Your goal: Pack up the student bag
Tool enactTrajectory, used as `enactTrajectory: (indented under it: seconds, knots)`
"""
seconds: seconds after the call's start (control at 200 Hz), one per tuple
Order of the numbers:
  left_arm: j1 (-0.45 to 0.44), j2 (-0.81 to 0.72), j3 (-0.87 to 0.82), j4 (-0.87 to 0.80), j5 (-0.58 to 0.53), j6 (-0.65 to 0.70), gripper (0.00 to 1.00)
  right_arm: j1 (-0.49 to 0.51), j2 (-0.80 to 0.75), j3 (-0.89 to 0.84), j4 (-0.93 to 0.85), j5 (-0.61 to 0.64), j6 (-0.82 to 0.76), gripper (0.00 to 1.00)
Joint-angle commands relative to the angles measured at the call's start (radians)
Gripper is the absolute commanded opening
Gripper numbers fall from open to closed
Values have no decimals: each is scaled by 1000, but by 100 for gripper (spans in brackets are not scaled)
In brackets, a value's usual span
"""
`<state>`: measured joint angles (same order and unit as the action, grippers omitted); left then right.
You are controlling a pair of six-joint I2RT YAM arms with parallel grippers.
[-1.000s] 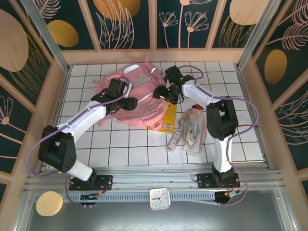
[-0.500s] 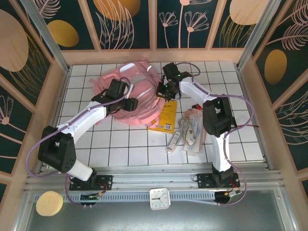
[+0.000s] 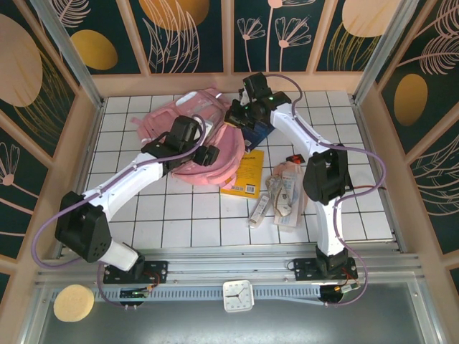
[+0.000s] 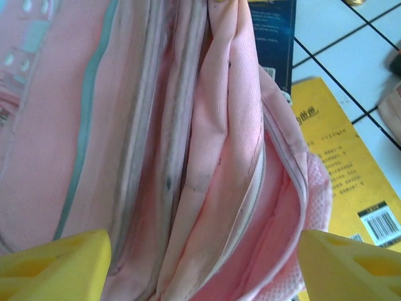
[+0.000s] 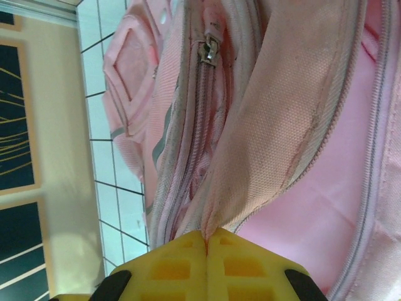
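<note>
The student bag (image 3: 188, 127), a soft pink backpack, lies at the far middle of the tiled table, its zipped mouth gaping toward the right. My right gripper (image 3: 240, 122) is shut on the bag's fabric edge (image 5: 250, 169) beside the zip and holds it lifted; the yellow fingertips (image 5: 182, 263) pinch the cloth in the right wrist view, where the gripper (image 5: 207, 241) meets it. My left gripper (image 3: 204, 154) hangs open over the bag's open compartment (image 4: 263, 251). Its yellow fingers (image 4: 56, 263) stand wide apart on either side of the left gripper (image 4: 203, 263), with nothing held.
A yellow book (image 3: 246, 174) lies just right of the bag, with a dark blue book (image 3: 259, 130) behind it. A clear pouch of stationery (image 3: 287, 190) and a white item (image 3: 259, 208) sit nearer the front right. Wooden walls ring the table.
My right gripper has shut on the bag's edge and drawn it toward the back. The left gripper has opened wider and shifted right over the bag's mouth.
</note>
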<state>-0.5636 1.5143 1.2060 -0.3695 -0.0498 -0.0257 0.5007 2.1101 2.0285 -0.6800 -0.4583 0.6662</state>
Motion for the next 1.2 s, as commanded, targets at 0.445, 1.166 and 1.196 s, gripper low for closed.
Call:
enactTrajectory:
  seconds: [0.445,1.166,1.196]
  knots:
    - [-4,220,267,-125,-183,26,0,-15,-163,-61,37,-5,-12,51]
    - [65,255,286,-228,-245,-22,0,-258,-228,-565,163,-70,-191,98]
    - [65,273,298,-226,-231,-28,0,-261,-213,-573,180,-85,-174,97]
